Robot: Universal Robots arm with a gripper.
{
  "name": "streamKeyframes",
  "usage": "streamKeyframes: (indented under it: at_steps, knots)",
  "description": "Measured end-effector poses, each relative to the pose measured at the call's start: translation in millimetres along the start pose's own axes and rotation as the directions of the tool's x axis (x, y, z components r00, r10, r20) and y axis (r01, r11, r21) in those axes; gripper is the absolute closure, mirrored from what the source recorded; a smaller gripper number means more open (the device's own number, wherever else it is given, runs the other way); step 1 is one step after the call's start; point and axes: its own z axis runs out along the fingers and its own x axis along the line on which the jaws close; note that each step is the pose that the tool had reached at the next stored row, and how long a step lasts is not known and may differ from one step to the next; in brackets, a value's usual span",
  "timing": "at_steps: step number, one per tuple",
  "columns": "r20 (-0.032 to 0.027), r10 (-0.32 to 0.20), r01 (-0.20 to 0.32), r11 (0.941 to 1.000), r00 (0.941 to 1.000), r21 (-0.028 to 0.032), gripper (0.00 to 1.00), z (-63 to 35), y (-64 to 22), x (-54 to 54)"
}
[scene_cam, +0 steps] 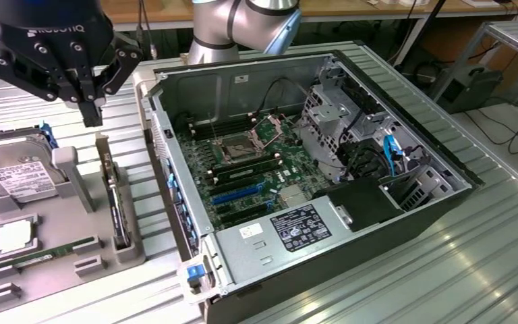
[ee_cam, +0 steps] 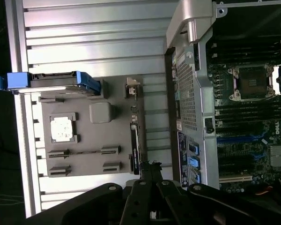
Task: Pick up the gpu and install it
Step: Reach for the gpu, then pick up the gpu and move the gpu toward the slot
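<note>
We see a ribbed bench [scene_cam: 475,270] of shiny bare metal, a case [scene_cam: 205,84] of dull grey sheet metal, a matt grey plastic tray [scene_cam: 56,219] and a matt black tool [scene_cam: 92,120]

The tool [scene_cam: 91,120] is cut off at the top edge. The hard drive [scene_cam: 16,177] runs off the exterior view's left. The gpu [scene_cam: 115,209] keeps its flat face hidden.

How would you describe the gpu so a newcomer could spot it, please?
Find the grey tray at the exterior view's left, beside the open computer case. Along its case-side edge the gpu stands on edge: a thin black card, unlike the flat green memory stick and silver hard drive.
</note>
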Motion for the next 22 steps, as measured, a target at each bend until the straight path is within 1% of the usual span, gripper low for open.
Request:
streamKeyframes:
  at_steps: [5,18,20,21,22]
  knots:
    - [-0.0003,0.0,0.0,1.0,1.0,0.0,0.89,9.3,-1.2,2.2]
    - [-0.0006,0.0,0.0,1.0,1.0,0.0,0.89,9.3,-1.2,2.3]
    - [-0.0005,0.0,0.0,1.0,1.0,0.0,0.76,9.3,-1.2,2.3]
    - [-0.0005,0.0,0.0,1.0,1.0,0.0,0.76,9.3,-1.2,2.3]
    - [-0.0005,0.0,0.0,1.0,1.0,0.0,0.7,9.4,-1.2,2.2]
